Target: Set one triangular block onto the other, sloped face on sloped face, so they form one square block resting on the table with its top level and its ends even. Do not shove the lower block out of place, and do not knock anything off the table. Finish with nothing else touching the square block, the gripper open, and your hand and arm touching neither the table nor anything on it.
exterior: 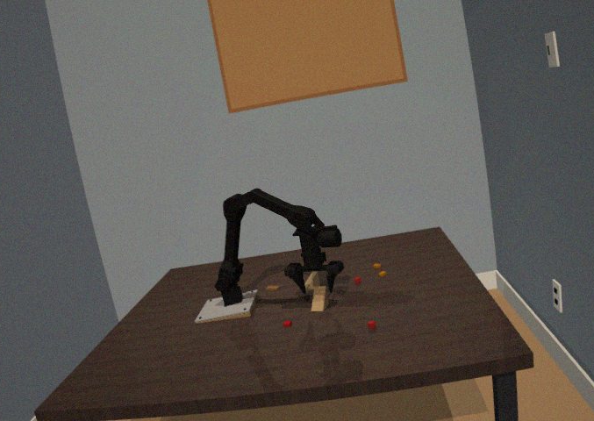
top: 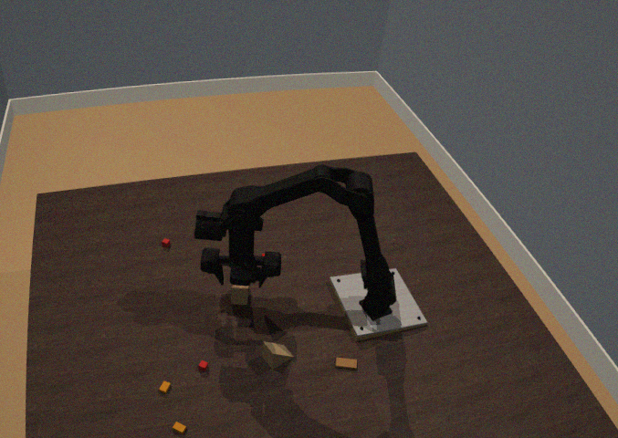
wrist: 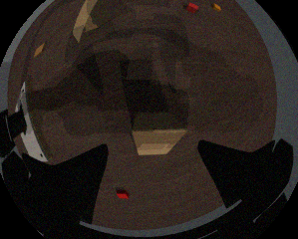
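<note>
Saw a dark brown table (top: 87, 232) (exterior: 182, 367) (wrist: 153, 199) under everything else. Made out 1 black arm (top: 288, 191) (exterior: 269, 203) (wrist: 1, 134), arched up from its base and bent down at the wrist. Found its pale base plate (top: 342, 284) (exterior: 208, 312) (wrist: 34, 144) flat on the tabletop.

Saw the gripper (top: 241, 284) (exterior: 317, 291) (wrist: 154, 147) pointing down, spread practically as wide as it goes, with nothing gripped. Found 1 triangular block, the near block (top: 239, 295) (exterior: 318, 299) (wrist: 158, 141), below the hand; couldn't tell its exact contact with the table. Found the other block (top: 277, 353) (exterior: 311, 280) (wrist: 84, 20) on the table, apart from the first, with sloping faces showing. Saw the 2 unjoined, with no square block formed.

Noticed 1 flat orange-brown piece (top: 346, 362) (exterior: 272, 288) (wrist: 39, 50) between the other block and the table's edge, well apart from the gripper. Spotted 2 small orange pieces, 1 nearer (top: 164, 386) (exterior: 382, 274) to the hand and 1 farther (top: 179, 427) (exterior: 376, 265). Counted 3 red cubes: 1 near those pieces (top: 203, 365) (exterior: 357, 280) (wrist: 192, 8), the other 2 on the opposite side of the hand, with 1 partly hidden by the gripper from above.
</note>
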`<act>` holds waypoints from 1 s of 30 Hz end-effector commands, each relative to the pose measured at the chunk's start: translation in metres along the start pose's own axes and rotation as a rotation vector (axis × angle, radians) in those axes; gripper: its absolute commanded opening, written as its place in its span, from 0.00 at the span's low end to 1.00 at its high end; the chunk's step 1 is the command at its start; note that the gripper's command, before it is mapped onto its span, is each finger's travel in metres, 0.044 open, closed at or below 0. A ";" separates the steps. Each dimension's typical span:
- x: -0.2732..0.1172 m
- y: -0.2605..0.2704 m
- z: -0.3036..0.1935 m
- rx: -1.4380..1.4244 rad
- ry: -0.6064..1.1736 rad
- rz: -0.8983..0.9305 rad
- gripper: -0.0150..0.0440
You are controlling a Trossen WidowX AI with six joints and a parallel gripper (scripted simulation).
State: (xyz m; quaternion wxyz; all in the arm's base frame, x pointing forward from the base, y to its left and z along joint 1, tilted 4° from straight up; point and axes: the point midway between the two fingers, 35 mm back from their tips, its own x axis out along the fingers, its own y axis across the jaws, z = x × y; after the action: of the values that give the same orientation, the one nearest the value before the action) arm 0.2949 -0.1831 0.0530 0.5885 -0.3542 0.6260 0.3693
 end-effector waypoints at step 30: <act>-0.042 -0.002 0.054 0.005 0.426 -0.014 1.00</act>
State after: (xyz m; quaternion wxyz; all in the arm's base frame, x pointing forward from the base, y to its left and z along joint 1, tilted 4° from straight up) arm 0.3252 -0.1345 0.0991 0.4502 -0.4284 0.7317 0.2802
